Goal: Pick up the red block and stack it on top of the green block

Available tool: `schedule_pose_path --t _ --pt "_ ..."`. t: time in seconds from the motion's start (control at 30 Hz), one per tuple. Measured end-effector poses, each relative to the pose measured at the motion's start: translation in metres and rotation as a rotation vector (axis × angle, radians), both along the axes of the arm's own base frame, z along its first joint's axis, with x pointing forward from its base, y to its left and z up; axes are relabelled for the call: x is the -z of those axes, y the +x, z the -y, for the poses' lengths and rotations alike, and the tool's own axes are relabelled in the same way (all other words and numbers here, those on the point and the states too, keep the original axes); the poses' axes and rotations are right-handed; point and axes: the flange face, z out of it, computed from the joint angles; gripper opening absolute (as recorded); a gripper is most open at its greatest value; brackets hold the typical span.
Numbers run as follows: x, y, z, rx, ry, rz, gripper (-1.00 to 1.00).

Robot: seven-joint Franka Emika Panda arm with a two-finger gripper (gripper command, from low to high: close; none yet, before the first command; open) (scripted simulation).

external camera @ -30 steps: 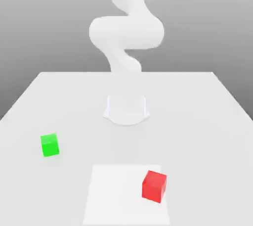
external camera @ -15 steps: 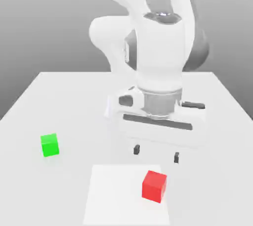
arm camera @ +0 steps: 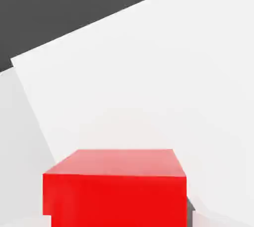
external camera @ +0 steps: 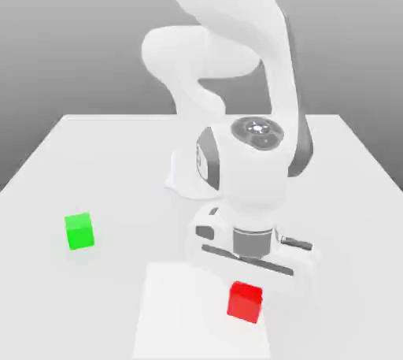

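On white sheet | red block (external camera: 245, 302) | matte, bright, plain, sharp-edged cube

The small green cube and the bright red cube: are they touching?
Apart: the exterior view shows the green cube and red cube with bare tabletop between them.

Red block (external camera: 245, 302): 1 bright matte cube, upright, apparently resting across the white patch's (external camera: 189, 315) edge.
Green block (external camera: 79, 231): 1 matte cube, upright, well apart.
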Motion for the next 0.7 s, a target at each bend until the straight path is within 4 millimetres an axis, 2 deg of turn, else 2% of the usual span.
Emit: schedule_pose_path --t 0.1,0.13,0.2,0.3,0.43,0.57,0.67,0.7 --pt "-0.031 0.000 0.000 0.000 -0.002 -0.001 -1.00" --pt "-0.039 -0.001 0.008 0.017 -0.004 0.000 -1.00" --pt "-0.050 -0.004 0.060 0.146 -0.015 0.001 -1.00" --pt "-0.060 -0.024 0.141 0.361 -0.031 0.001 -1.00" --pt "-0.071 -0.065 0.213 0.586 -0.038 0.000 -1.00" --pt "-0.079 -0.124 0.277 0.842 -0.028 -0.002 -1.00" --pt "-0.082 -0.175 0.313 1.038 -0.008 -0.002 -1.00" --pt "-0.078 -0.183 0.318 1.068 -0.003 -0.001 -1.00"
